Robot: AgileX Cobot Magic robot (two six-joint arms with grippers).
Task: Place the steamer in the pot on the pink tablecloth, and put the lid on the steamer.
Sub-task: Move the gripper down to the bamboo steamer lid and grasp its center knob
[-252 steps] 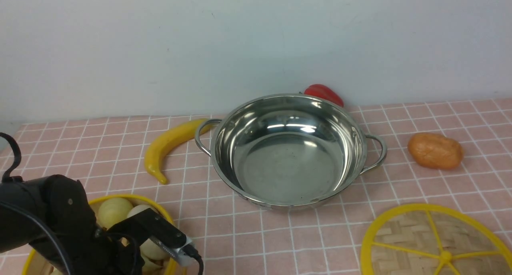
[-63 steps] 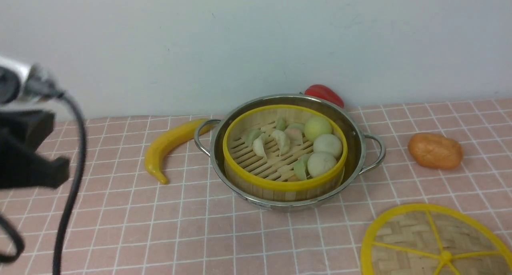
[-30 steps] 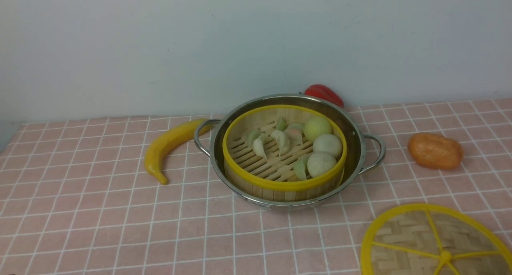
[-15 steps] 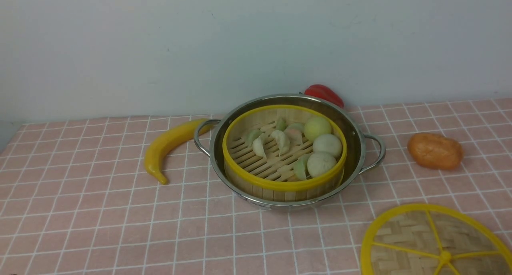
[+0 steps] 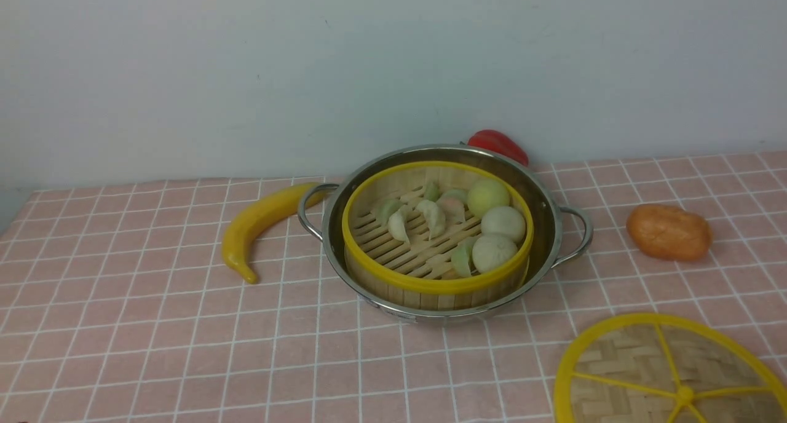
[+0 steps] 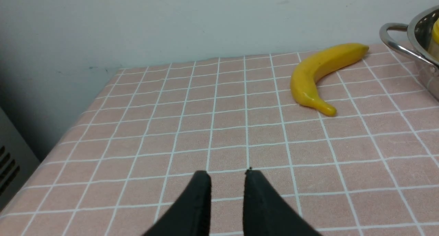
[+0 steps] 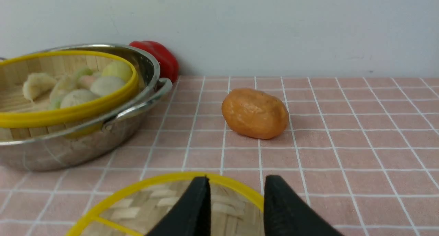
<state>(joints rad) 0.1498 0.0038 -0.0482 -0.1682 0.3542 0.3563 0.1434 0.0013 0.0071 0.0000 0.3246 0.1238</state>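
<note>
The steamer, holding buns and dumplings, sits inside the steel pot on the pink tablecloth. The lid lies flat on the cloth at the near right, partly cut off by the frame edge. Neither gripper shows in the front view. In the left wrist view my left gripper hangs open over bare cloth, with the pot's handle far off. In the right wrist view my right gripper stands open above the lid's far rim, with nothing between its fingers; the steamer and pot lie beyond.
A yellow banana lies left of the pot. A red pepper rests behind the pot against the wall. An orange lump sits to the pot's right. The cloth's left edge drops off beside the left gripper.
The steamer went from the near left into the pot, which was empty before. The left arm then pulled back out of the front view. Nothing on the table has moved in the last second.
</note>
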